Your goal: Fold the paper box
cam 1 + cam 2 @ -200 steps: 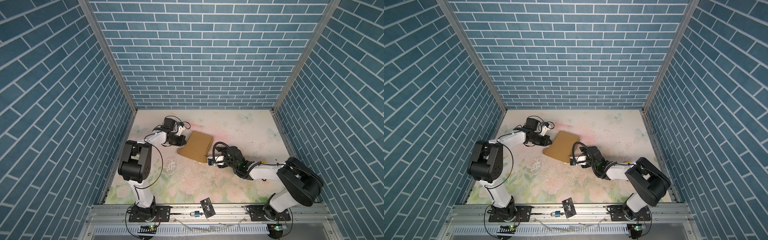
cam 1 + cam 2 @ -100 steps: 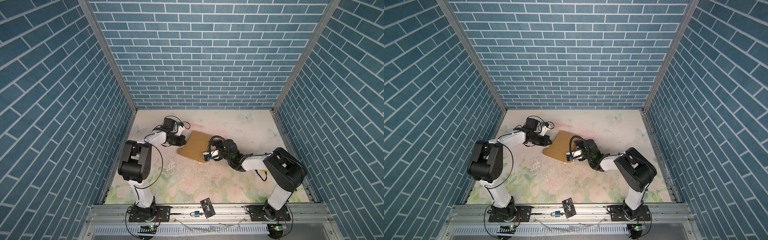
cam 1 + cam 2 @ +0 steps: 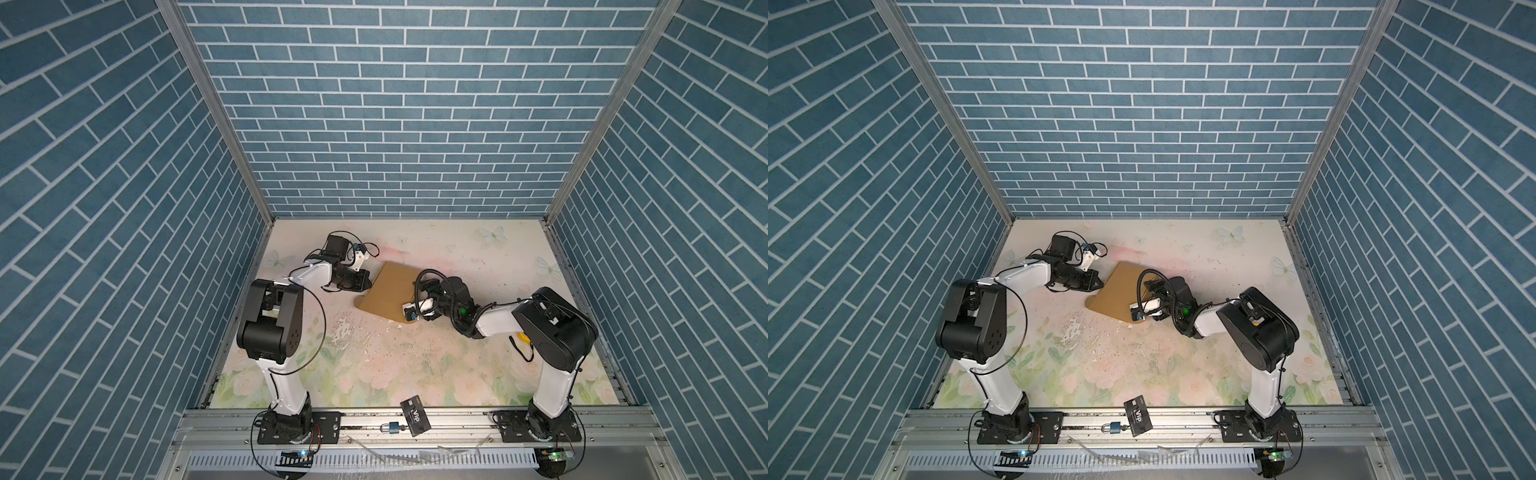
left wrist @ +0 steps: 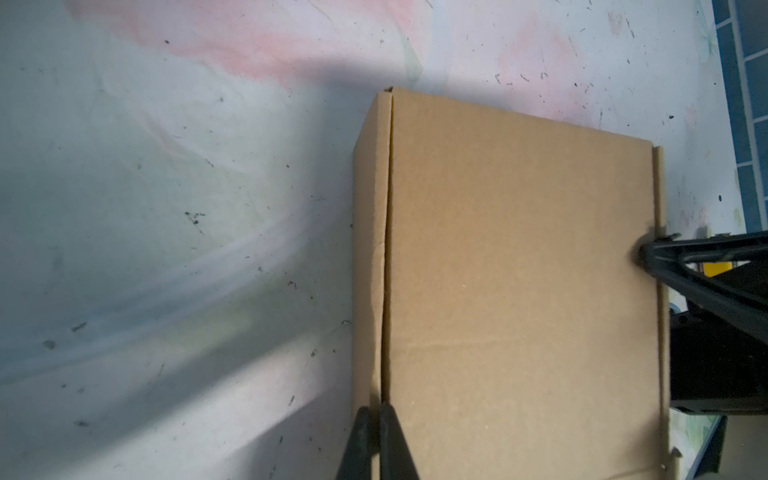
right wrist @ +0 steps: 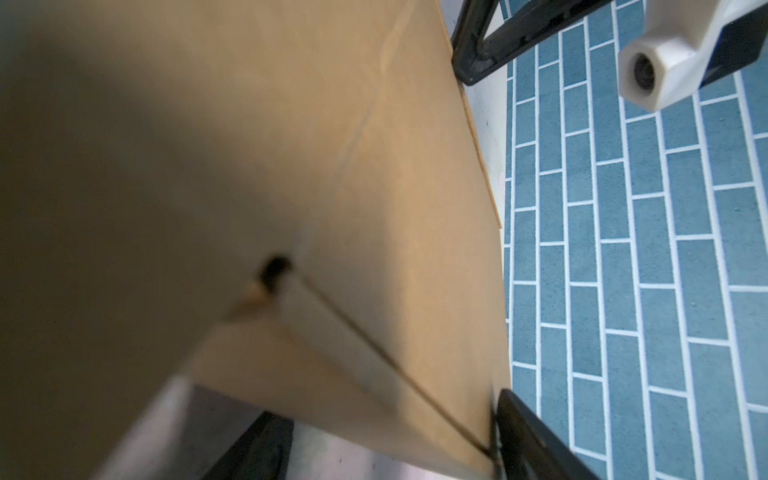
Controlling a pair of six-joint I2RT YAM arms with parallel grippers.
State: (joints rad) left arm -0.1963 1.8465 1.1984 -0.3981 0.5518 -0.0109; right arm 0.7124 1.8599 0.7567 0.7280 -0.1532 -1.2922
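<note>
right pincer point(image 3: 419, 293) has advanced onto the tan cardboard paper box point(image 3: 390, 291), spread; left pincer point(image 3: 367, 283) clenched at its edge. seemingly lid-opening; next, lift it.

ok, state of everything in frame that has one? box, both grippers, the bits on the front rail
paper box: assembled, lid down, on the table.
left gripper: jaws shut, tips at the seam between lid and side wall.
right gripper: jaws open, straddling the box's opposite edge; contact unclear.
padlock: lying on the front rail; locked or not, too small to tell.
VIP card: lying askew on the rail.
</note>
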